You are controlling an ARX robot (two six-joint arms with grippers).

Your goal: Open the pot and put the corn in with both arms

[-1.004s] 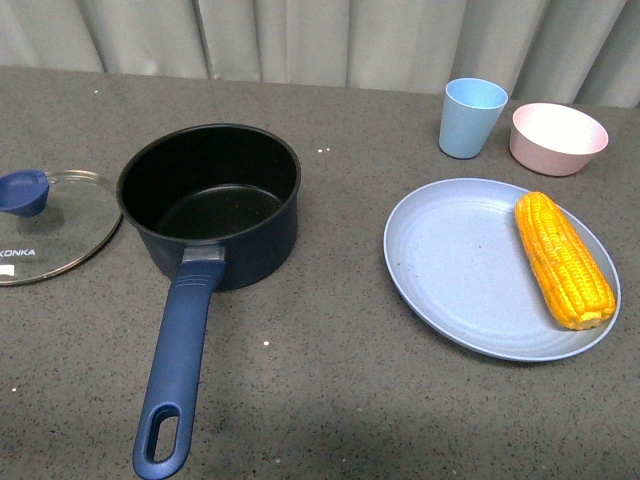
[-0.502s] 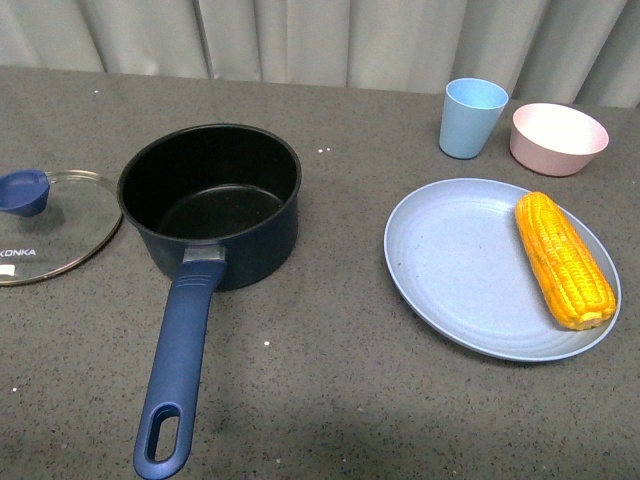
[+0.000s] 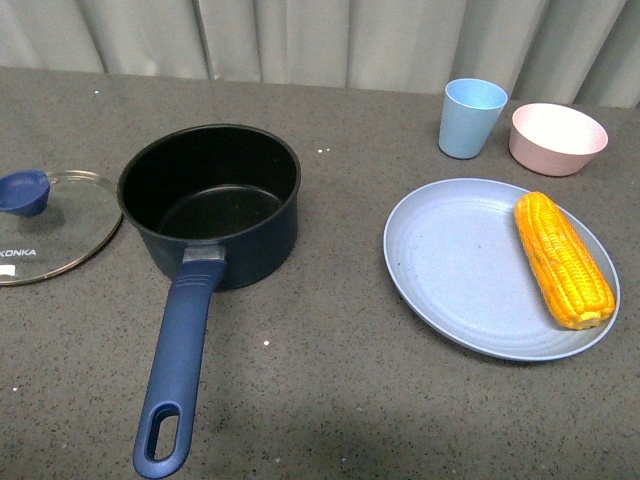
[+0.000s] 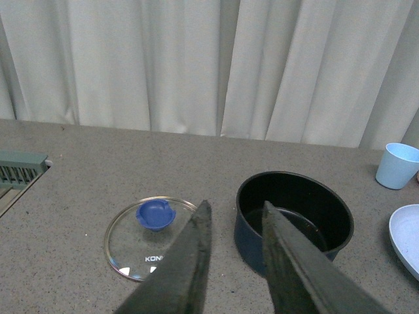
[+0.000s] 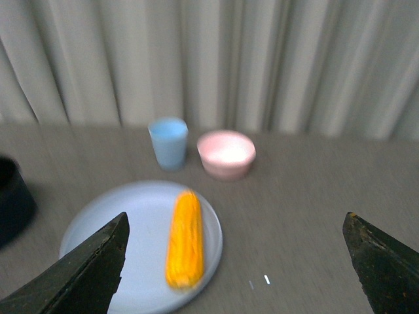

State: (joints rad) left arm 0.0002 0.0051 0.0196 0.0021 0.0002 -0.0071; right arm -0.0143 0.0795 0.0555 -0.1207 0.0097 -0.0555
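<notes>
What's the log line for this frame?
pot open, empty | lid beside pot | corn on plate | left gripper opening | right gripper open

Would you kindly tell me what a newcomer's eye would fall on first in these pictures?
The bright yellow-orange corn stands out most, lying along the right side of the pale blue plate on the right of the table. Next comes the dark navy pot left of centre, open and empty, its long blue handle pointing toward the camera, with the glass lid lying flat on the table to its left.
</notes>
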